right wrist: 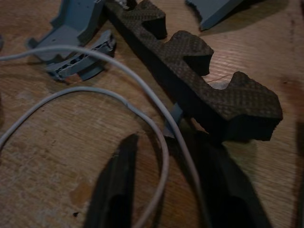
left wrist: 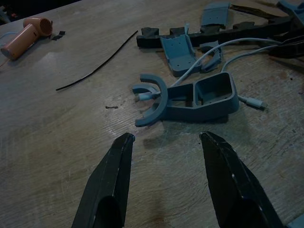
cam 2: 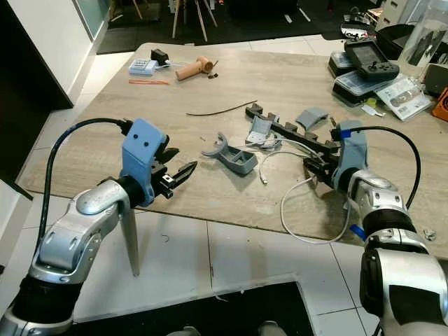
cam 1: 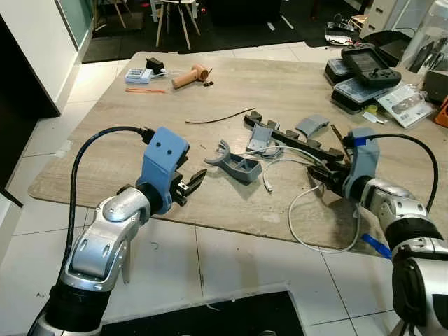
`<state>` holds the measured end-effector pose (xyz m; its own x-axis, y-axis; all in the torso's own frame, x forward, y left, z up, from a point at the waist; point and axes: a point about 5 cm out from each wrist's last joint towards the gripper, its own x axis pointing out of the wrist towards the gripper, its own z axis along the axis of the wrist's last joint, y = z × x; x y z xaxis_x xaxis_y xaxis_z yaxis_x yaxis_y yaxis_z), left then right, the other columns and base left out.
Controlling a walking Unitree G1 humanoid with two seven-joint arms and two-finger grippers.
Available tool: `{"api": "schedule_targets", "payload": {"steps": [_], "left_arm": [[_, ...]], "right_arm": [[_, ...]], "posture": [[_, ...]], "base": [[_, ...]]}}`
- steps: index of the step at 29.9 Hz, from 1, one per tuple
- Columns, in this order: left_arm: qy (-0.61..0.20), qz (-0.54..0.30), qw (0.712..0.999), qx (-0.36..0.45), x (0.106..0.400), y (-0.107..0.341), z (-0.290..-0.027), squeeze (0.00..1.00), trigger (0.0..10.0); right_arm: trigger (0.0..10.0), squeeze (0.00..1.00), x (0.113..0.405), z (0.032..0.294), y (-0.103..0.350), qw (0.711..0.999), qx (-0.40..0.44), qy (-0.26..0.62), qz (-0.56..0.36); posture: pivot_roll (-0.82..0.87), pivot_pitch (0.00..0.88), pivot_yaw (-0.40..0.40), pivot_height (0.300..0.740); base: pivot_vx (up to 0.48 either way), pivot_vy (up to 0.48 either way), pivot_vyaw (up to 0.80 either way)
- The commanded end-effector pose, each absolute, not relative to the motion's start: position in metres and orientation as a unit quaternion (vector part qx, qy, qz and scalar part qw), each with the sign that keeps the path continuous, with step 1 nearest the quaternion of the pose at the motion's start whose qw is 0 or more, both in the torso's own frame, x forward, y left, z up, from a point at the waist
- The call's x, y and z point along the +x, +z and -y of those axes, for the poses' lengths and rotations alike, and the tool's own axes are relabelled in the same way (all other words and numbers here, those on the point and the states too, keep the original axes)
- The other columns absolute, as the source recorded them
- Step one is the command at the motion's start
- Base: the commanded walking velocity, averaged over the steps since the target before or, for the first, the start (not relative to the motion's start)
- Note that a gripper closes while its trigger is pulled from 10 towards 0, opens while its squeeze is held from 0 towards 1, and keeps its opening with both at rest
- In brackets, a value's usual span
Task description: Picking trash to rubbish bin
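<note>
The left gripper [left wrist: 164,142] is held with jaws released, the grey bracket [left wrist: 190,97] lying at its 12 o'clock on the desk [cam 1: 105,119]. The right gripper [right wrist: 161,161] is lowered with jaws parted over the white cable [right wrist: 118,102], the black notched strip [right wrist: 209,80] at its 1 o'clock.

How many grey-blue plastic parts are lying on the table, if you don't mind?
4: the forked bracket mid-table, the small tray and the small curved piece beside the black foam strip, the other curved piece behind it. More may hide under cables.

Bare table [cam 1: 105,150] lies open at left and centre-left of the frame, up to the grey bracket [cam 1: 238,165]. Right of centre, white cable [cam 1: 308,210], black foam strip [cam 1: 294,136] and grey parts [cam 1: 311,126] crowd the surface around the right gripper [cam 1: 323,175].
</note>
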<state>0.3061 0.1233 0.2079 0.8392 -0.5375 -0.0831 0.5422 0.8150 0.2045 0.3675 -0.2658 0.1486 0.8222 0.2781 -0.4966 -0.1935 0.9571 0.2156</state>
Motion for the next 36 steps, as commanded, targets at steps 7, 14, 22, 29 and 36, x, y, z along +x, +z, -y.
{"api": "schedule_targets", "payload": {"steps": [7, 14, 22, 29, 36], "left_arm": [[-0.285, -0.017, 0.951, 0.12, 0.304, 0.207, -0.125, 0.0, 10.0], [-0.286, -0.016, 0.951, 0.119, 0.305, 0.206, -0.126, 0.0, 10.0], [-0.272, -0.008, 0.955, 0.114, 0.309, 0.209, -0.129, 0.0, 10.0], [-0.248, 0.003, 0.963, 0.106, 0.313, 0.214, -0.136, 0.0, 10.0], [-0.229, 0.013, 0.968, 0.101, 0.316, 0.219, -0.14, 0.0, 10.0]], "right_arm": [[0.0, 0.0, 0.354, 0.257, 0.117, 0.925, 0.102, 0.132, -0.342], [0.0, 0.0, 0.356, 0.254, 0.12, 0.924, 0.127, 0.138, -0.332], [0.0, 0.0, 0.383, 0.235, 0.196, 0.926, 0.265, 0.223, -0.152], [0.0, 0.0, 0.387, 0.232, 0.27, 0.911, 0.299, 0.283, -0.006], [0.0, 0.0, 0.38, 0.232, 0.31, 0.937, 0.221, 0.261, 0.07]], "posture": [[0.07, 0.203, 0.066, 0.74], [0.07, 0.199, 0.066, 0.74], [0.05, 0.18, 0.072, 0.74], [0.05, 0.167, 0.07, 0.74], [0.04, 0.153, 0.06, 0.74]], "base": [[0.0, 0.0, 0.0], [0.0, 0.0, 0.0], [0.0, 0.0, 0.0], [0.0, 0.0, 0.0], [0.0, 0.0, 0.0]]}}
